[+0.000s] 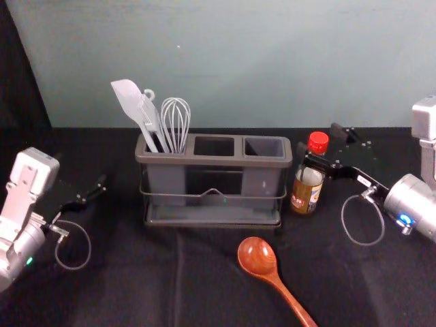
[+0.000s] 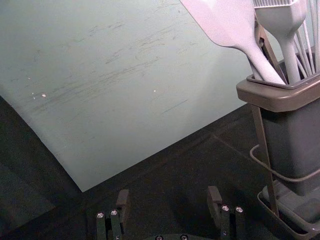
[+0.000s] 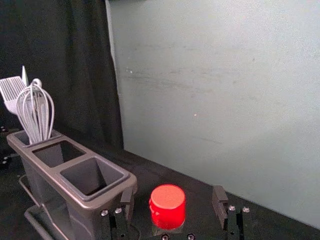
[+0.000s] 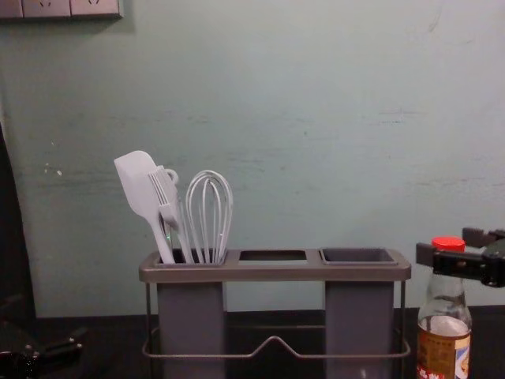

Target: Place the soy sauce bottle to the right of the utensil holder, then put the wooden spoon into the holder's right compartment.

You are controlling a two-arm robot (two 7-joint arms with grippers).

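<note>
Soy sauce bottle (image 1: 304,195) partly hidden by finger (base cropped in chest view).
Red cap (image 1: 317,141) straddled by open right gripper (image 1: 319,141); left gripper (image 1: 79,172) parked open, left of utensil holder (image 1: 225,161).

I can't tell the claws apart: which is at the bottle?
The right claw: its open fingers flank the red cap; the left claw hangs left of the holder.

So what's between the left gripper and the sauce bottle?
The holder, with tools in its left compartment. The head view shows it standing between the left gripper and the bottle.
</note>
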